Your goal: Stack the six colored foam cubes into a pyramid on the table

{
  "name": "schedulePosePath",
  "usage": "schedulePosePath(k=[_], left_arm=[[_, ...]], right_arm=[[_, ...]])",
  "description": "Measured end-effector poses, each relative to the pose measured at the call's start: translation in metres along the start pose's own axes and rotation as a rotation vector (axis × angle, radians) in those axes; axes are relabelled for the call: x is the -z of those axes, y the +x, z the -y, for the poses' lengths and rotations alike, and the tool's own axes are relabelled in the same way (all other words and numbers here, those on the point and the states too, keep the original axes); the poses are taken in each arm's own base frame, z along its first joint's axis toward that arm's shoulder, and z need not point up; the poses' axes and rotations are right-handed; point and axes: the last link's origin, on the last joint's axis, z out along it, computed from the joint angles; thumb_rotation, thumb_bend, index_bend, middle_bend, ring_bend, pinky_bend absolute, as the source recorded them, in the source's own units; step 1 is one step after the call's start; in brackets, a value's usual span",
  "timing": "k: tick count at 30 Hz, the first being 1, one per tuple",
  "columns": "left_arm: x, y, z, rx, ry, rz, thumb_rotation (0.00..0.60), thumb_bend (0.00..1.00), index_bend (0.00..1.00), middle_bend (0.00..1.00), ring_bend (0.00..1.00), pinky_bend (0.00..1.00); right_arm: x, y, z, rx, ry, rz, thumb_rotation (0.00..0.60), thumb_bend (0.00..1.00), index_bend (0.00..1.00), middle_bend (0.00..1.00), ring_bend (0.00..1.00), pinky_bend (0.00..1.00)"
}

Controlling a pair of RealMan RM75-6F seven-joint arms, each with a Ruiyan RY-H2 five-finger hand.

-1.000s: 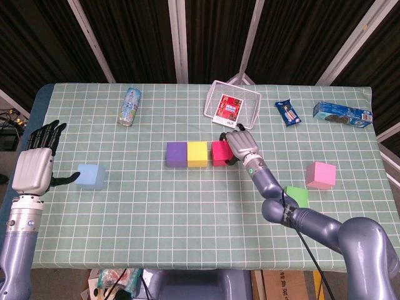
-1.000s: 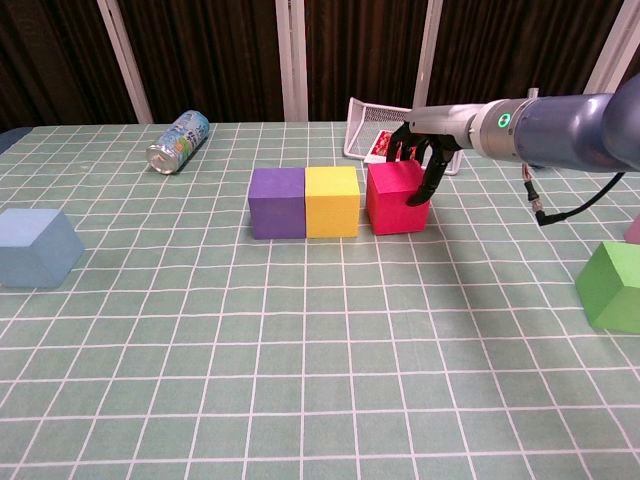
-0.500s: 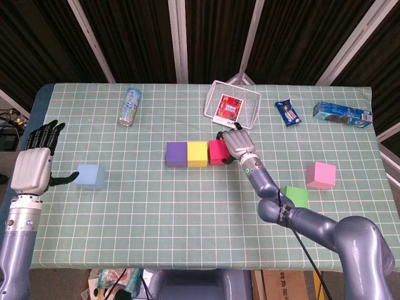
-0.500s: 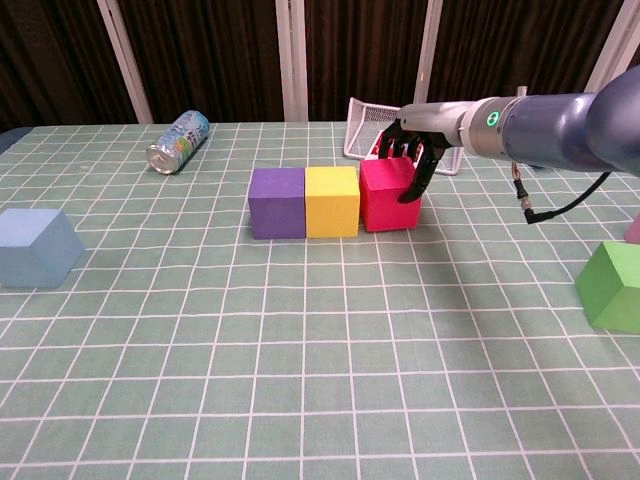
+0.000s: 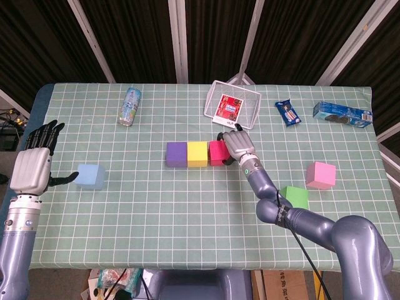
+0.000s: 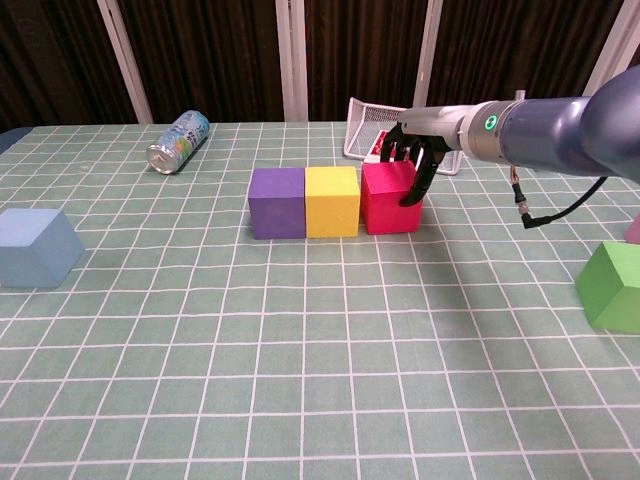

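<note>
Chest view – matte foam cubes (image 6: 331, 201), checked tablecloth (image 6: 300, 350)

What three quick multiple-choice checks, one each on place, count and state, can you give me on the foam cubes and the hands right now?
1. Where is the light blue foam cube?
A. In the row
B. Alone near the left hand
C. In the white wire basket

2. How many cubes stand in the row?
A. Two
B. Three
C. Four

3. What is the right hand doing?
A. Resting on the red foam cube
B. Lifting the green foam cube
C. Holding the drink can

Answers: 1 B, it sits apart at the table's left. 2 B, purple foam cube, yellow foam cube and red side by side. 3 A, its fingers drape over the red cube's right side.
</note>
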Motion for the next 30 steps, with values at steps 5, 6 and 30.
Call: schedulePosePath(k=[5,6,30], left_arm=[[-0.0003,0.0005,0.0002,0.002,0.001,-0.001,0.6,0.05,0.0,0.0,0.0,0.02],[-0.0003,0.0008,0.0004,0.002,0.001,-0.002,0.6,0.05,0.0,0.0,0.0,0.02],[-0.0013,0.0016,0.0022,0.007,0.005,-0.001,0.6,0.05,0.0,0.0,0.0,0.02]], right_arm=[[-0.0002,-0.0019,0.0022,-0.001,-0.002,0.003,0.6,0.24,0.41,0.41,0.29,0.0],[-0.0003,-0.0024,0.0025,-0.002,-0.002,0.004,0.6,0.24,0.41,0.41,0.29,0.0],[-0.0023,-0.0066,0.0092,-0.011,-0.007,-0.002,0.6,0.24,0.38,0.41,0.29,0.0]])
